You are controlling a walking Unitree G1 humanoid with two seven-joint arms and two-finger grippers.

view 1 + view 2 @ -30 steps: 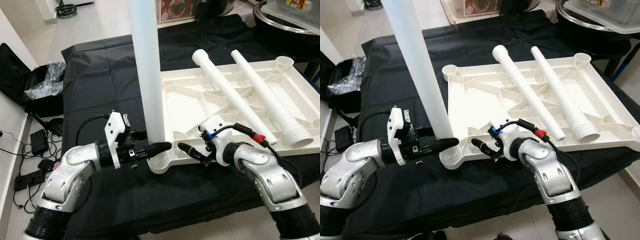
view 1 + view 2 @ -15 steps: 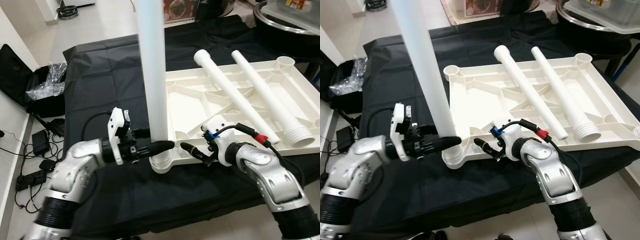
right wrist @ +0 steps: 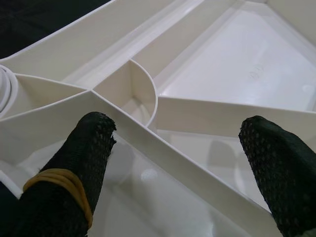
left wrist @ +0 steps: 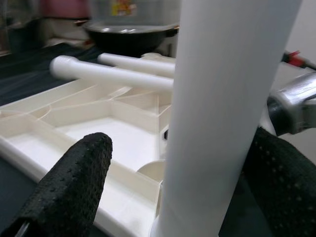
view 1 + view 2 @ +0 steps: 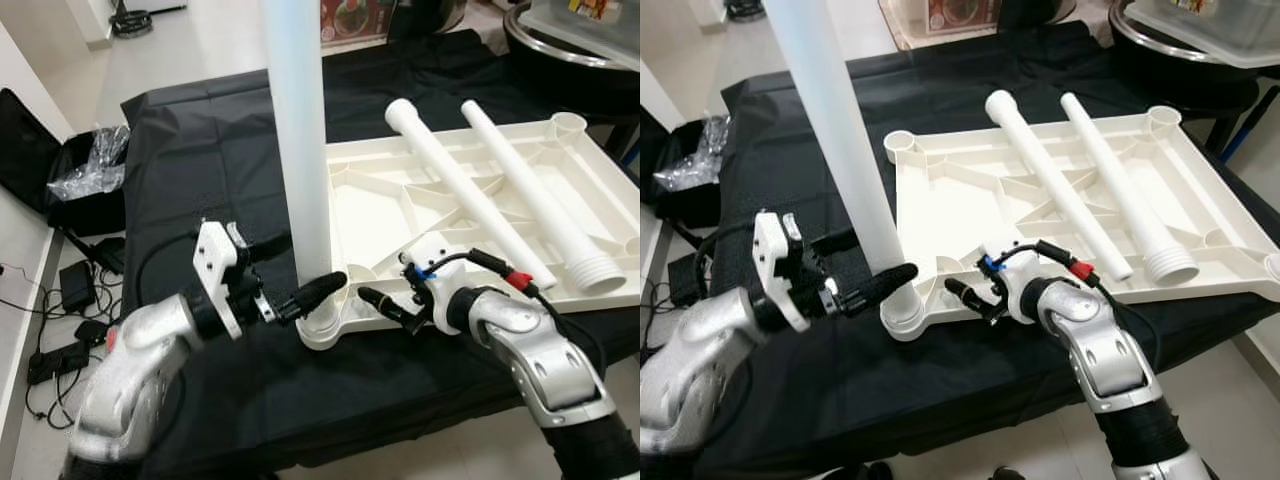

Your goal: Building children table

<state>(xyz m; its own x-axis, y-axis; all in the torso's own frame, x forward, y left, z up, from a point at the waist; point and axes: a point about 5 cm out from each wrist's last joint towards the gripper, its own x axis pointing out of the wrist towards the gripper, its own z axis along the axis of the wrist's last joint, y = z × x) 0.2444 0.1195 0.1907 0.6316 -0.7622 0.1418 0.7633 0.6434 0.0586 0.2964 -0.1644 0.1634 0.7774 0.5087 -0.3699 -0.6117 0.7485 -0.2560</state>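
Black cloth [image 5: 200, 180] covers the work table, and on it lies the white plastic tabletop [image 5: 380, 205], underside up, its ribs and corner sockets exposed. One table leg [image 5: 300, 150] stands upright in the near-left corner socket [image 5: 322, 328], while two more loose legs [image 5: 465, 195] lie side by side across the ribs. The left gripper [image 5: 295, 275] straddles the base of the standing leg with its fingers spread on either side of it; in the left wrist view the pads [image 4: 69, 187] sit apart from the tube, so the jaws are wide and not clamping. The right gripper [image 5: 385, 305] is at the tabletop's near edge just beside that socket, its fingers [image 3: 79, 163] also spread wide, straddling a rib without pinching it. Whether the leg is fully threaded home cannot be told. The main risk, as I judge it, is the tall leg tipping: with nothing gripping it, a nudge from either black finger could lever it out of a shallow seat and topple it onto the loose legs. A twist applied off-axis could also cross-thread it, and the unheld tabletop might slide on the slick cloth.
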